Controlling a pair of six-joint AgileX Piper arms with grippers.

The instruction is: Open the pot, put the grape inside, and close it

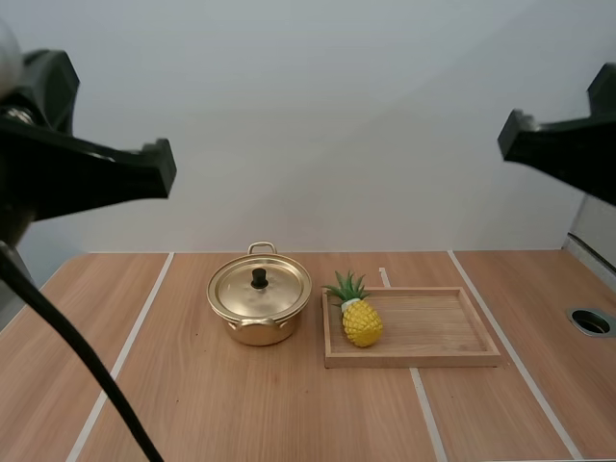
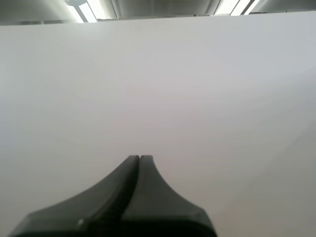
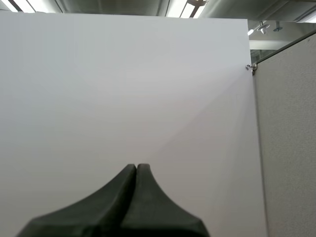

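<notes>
The lid [image 1: 259, 284] sits on the pot [image 1: 258, 328]; a pineapple [image 1: 360, 319], no grape, lies on the tray [image 1: 452, 358]. Both end effectors, left [image 2: 139, 159] and right [image 3: 136, 167], are closed, empty, high above the table [image 1: 241, 414]. This fits start or finish.

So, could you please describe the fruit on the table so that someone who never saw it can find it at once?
Look at the wooden table and find the shallow wooden tray to the right of the gold pot. At the tray's left end lies the fruit, a small pineapple. It is bright yellow with a green spiky crown, unlike the shiny metal pot with its black knob.
</notes>
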